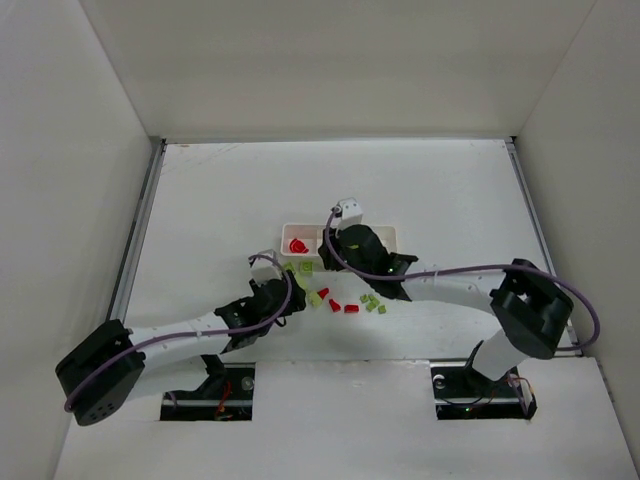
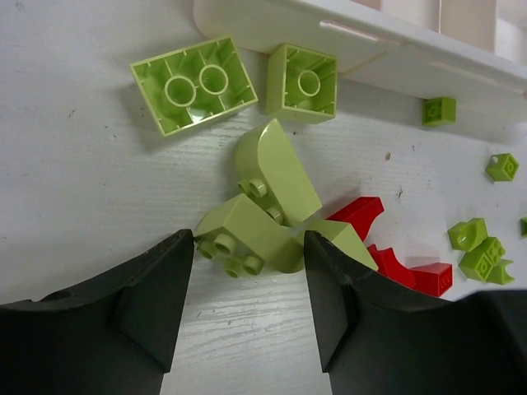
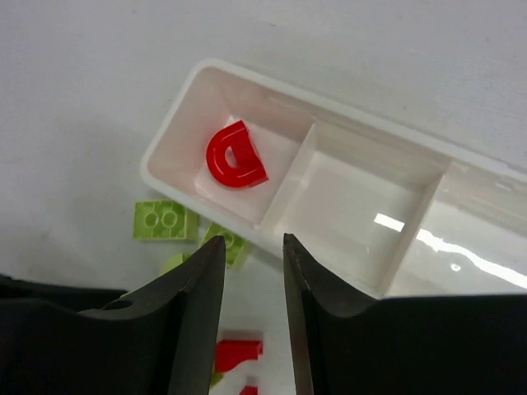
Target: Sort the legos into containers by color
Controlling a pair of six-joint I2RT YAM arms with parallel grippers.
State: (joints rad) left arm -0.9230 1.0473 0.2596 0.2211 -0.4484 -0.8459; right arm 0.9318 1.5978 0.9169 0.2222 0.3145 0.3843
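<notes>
Right wrist: red arched lego (image 3: 221, 146) lies inside white tray (image 3: 168, 117).

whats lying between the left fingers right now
A pale yellow-green studded lego lies between the fingers of the left gripper, which are spread open either side of it. The left wrist view shows this.

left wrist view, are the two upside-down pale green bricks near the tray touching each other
Apart. The left wrist view shows a strip of bare table between the rectangular brick and the square brick, both lying hollow side up.
</notes>
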